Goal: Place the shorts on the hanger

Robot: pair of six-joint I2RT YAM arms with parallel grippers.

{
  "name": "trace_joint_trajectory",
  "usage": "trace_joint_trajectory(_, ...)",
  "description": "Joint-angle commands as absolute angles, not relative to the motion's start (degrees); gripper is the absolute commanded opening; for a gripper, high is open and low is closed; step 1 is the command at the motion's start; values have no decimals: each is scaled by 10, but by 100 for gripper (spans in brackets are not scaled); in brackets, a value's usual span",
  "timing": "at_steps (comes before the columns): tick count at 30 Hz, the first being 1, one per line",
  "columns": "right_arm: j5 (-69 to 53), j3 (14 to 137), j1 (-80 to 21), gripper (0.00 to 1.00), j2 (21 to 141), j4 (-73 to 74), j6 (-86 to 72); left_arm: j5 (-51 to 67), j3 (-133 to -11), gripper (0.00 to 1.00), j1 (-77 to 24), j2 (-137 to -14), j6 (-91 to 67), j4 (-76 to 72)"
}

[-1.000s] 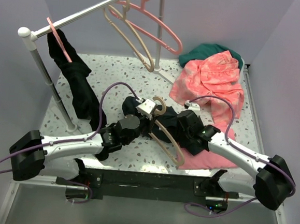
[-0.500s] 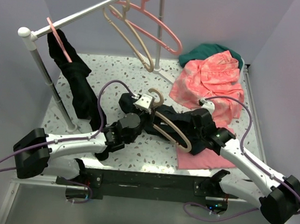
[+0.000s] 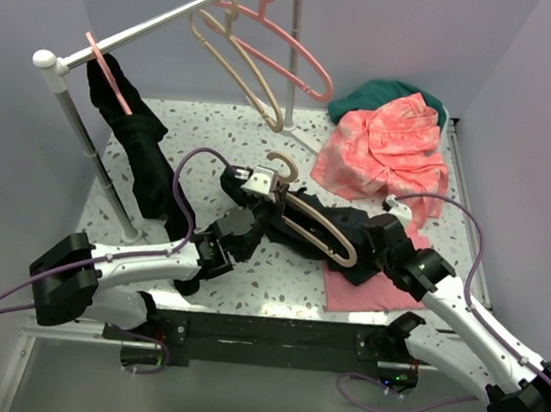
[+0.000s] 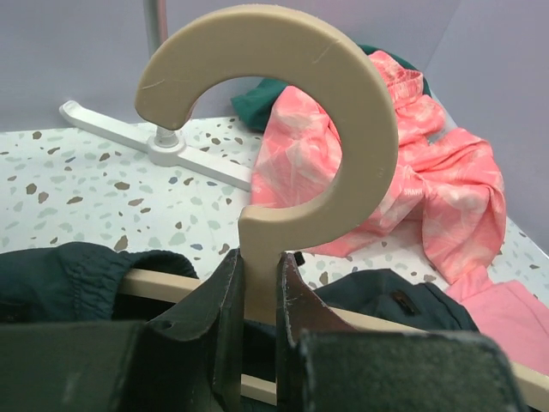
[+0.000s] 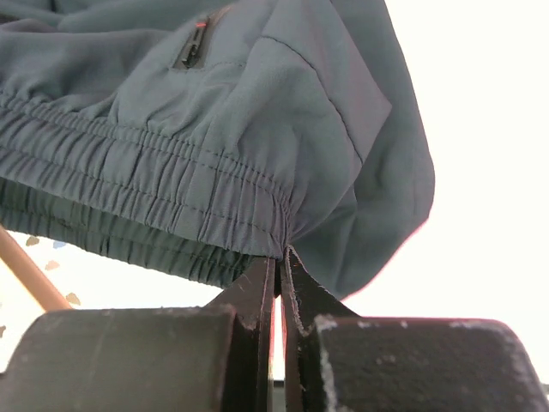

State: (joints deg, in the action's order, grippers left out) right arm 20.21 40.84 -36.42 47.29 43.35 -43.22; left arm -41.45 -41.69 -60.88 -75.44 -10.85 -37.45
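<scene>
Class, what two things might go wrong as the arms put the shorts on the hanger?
The right hand pinches only the waistband's edge of the shorts, so the fabric may slip free. The left hand clamps the hanger by its narrow neck, so it may twist under a pull.

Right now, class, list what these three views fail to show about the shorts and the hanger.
- Top view: the right gripper's fingertips, under its own wrist.
- Left wrist view: most of the hanger below its hook, behind the left gripper and the bottom edge.
- Right wrist view: the scene right of the shorts, washed out white.
</scene>
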Motion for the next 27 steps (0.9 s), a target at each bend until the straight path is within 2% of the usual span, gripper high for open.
trace_joint_trajectory(1,195,437,-364,0,441,502,-456,-490,-441,0,-600,-762,-72,-456)
trace_joint_trajectory(6,172,474,-364,0,426,529,-454,-539,-439,0,-597,-788,-73,-490)
trace_joint_trajectory(19,173,547,-364,0,446,590,-475,-533,-404,0,-599,-804,-60,-554)
trace_joint_trajectory(27,164,639,-364,0,482,587,-460,-577,-385,0,-611,-809,-55,-589)
